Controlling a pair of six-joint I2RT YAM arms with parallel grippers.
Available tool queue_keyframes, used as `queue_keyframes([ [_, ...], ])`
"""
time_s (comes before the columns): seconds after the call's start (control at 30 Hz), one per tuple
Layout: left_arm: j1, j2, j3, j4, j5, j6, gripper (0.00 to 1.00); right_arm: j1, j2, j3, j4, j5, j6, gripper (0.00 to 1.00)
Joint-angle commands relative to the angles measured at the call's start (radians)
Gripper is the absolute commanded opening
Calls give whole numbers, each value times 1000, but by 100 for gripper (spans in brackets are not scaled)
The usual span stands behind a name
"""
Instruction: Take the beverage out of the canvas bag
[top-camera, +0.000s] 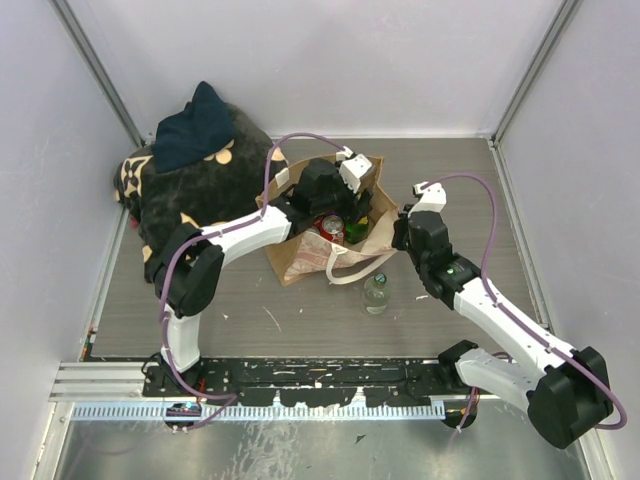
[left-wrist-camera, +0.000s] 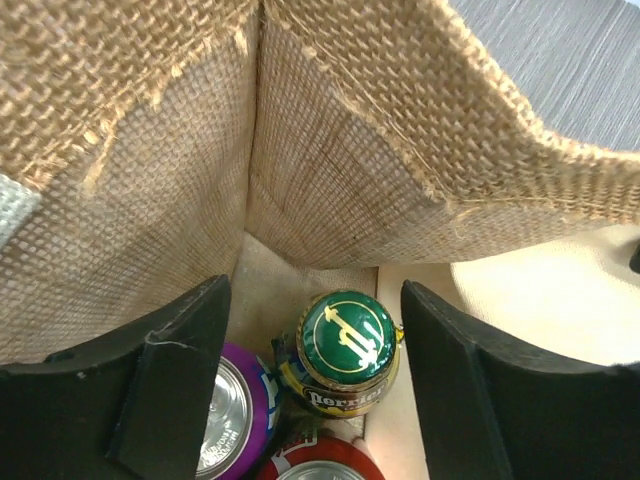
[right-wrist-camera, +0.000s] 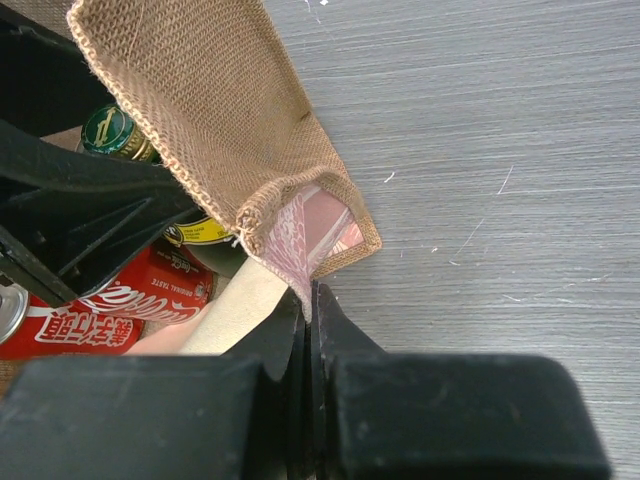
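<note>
The tan canvas bag (top-camera: 300, 258) stands open mid-table, with cream handles. My left gripper (left-wrist-camera: 315, 300) is open inside the bag, its fingers either side of a green-capped Perrier bottle (left-wrist-camera: 347, 350) without touching it. A purple can (left-wrist-camera: 232, 420) and a red can (left-wrist-camera: 322, 468) stand beside the bottle. In the top view the left gripper (top-camera: 335, 205) is over the bag mouth by the red can (top-camera: 331, 228). My right gripper (right-wrist-camera: 312, 295) is shut on the pink-printed corner of the bag's rim (right-wrist-camera: 300, 235), holding the right side (top-camera: 400, 235).
A clear bottle with a green cap (top-camera: 376, 292) stands on the table just in front of the bag. A black bag with tan pattern (top-camera: 200, 195) and a dark blue cloth (top-camera: 195, 125) lie at the back left. Walls enclose the table.
</note>
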Motion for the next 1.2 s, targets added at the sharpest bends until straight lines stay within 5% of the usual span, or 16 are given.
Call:
queue_keyframes([
  [0.0, 4, 10, -20, 48, 16, -11, 70, 4, 25, 21, -37, -10, -9, 1],
  [0.3, 11, 24, 40, 71, 19, -12, 1, 4, 29, 11, -40, -9, -1, 1],
  [0.7, 64, -84, 185, 51, 73, 3, 0, 4, 32, -7, -22, 14, 18, 1],
  [1.17, 66, -384, 291, -260, 163, 39, 0, 4, 90, -7, 52, 23, 31, 1],
])
